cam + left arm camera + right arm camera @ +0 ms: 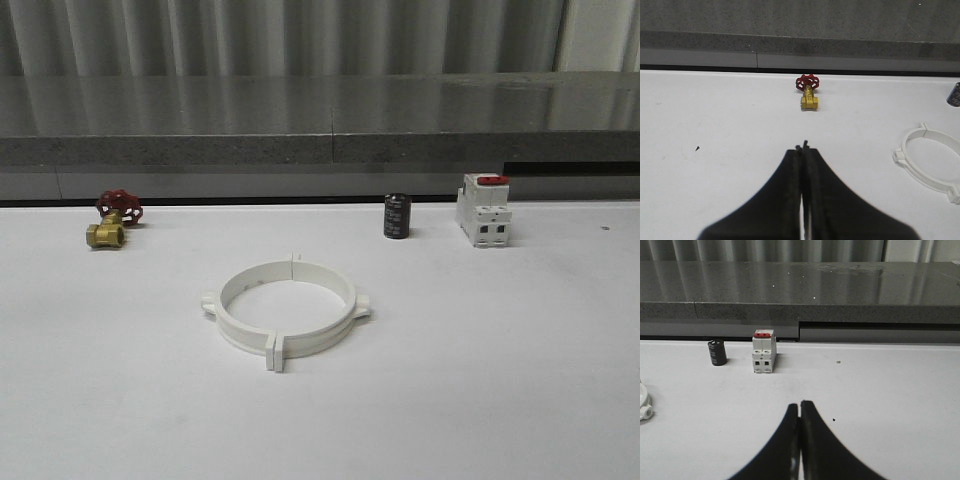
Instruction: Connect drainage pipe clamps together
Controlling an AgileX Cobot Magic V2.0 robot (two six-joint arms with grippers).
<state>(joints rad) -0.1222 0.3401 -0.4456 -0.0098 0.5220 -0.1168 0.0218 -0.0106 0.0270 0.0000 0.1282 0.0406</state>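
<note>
The drainage pipe clamps (286, 315) lie on the white bench (500, 380) just below centre of the front frame, their two halves meeting as one ring, flanges together front and back. At upper left sits a brass valve (112, 221) with a red handwheel; right of centre stand a black capacitor (397, 216) and a white breaker (484, 209). The left hand (803, 148) has its fingers pressed together, holding nothing. The right hand (800, 405) is likewise closed and bare.

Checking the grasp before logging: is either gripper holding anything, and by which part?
Nothing is held. The left gripper and right gripper are both shut on nothing; the clamp ring lies on the table.
</note>
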